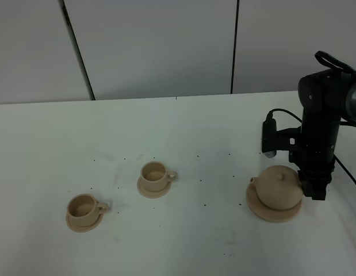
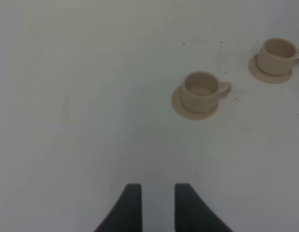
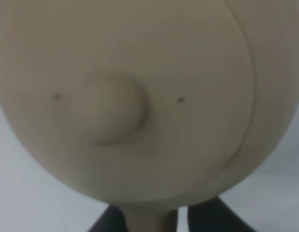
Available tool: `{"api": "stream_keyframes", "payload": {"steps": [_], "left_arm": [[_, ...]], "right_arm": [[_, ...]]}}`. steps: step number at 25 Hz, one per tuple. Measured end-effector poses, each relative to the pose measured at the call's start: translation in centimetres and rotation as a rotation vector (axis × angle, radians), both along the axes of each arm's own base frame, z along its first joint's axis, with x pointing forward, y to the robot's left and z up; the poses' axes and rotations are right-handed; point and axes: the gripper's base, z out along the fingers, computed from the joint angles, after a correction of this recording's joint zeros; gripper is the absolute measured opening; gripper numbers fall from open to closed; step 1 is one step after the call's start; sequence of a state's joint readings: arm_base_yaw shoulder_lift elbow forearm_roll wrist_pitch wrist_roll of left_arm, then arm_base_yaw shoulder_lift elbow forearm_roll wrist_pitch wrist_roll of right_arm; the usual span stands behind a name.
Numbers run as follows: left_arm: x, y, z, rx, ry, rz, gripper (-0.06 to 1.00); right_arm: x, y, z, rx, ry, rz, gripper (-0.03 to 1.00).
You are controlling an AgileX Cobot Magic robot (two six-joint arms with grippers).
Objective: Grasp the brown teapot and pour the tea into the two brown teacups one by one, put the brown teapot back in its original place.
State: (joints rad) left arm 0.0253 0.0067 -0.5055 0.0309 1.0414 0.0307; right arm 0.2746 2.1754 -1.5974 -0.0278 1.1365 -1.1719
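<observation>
- Right gripper (image 1: pixel 313 192): jaws straddle the handle (image 3: pixel 150 218) of the brown teapot (image 1: pixel 276 187); whether they clamp it cannot be told.
- The brown teapot sits on the plate (image 1: pixel 263 215).
- Left gripper (image 2: pixel 158 189): jaws narrowly parted, empty.

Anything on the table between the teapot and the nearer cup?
In the exterior high view, only bare white table with a few tiny dark specks lies between the brown teapot and the nearer teacup.

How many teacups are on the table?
2. The left cup stands near the front left; the right cup stands farther back, toward the middle. None seems hidden.
</observation>
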Motion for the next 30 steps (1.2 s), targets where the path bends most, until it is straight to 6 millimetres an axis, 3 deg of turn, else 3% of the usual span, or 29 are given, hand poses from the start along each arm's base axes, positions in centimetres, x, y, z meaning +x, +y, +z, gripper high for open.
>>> {"api": "stream_keyframes", "payload": {"steps": [9, 30], "left_arm": [[0.0, 0.0, 0.0, 0.0, 0.0, 0.0, 0.24], [0.0, 0.0, 0.0, 0.0, 0.0, 0.0, 0.24]], "right_arm": [[-0.12, 0.42, 0.01, -0.024, -0.006, 0.031, 0.09], [-0.18, 0.5, 0.01, -0.032, -0.005, 0.037, 0.09]]}}
